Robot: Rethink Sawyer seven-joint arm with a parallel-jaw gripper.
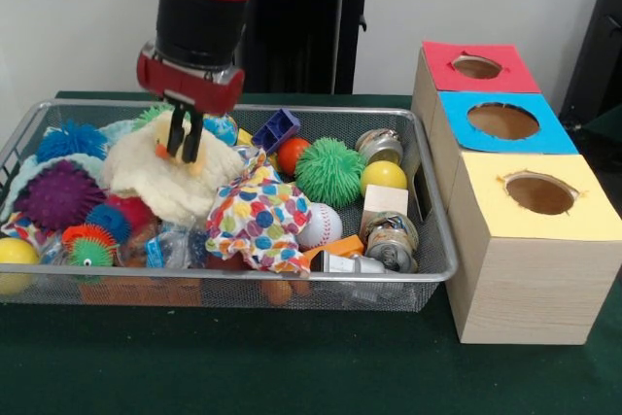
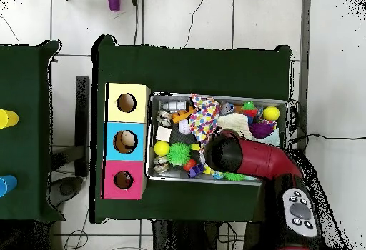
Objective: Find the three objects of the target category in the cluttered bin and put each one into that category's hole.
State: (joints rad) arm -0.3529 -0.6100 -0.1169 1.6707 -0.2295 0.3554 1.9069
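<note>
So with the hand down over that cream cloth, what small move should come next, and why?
Probably stay closed and lift. The hand has its fingers closed on a yellow toy duck over the cream cloth, which covers items in the wire bin; lifting should take the duck clear of them.

In the front view, the toy-filled bin (image 1: pixel 428 269) lies left of the three-holed box (image 1: pixel 525 279), both on the table (image 1: pixel 292 366).

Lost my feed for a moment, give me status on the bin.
Gripper down in wire bin, jaws shut on yellow toy duck. Dotted cloth beside it. Blue-topped hole holds something.
</note>
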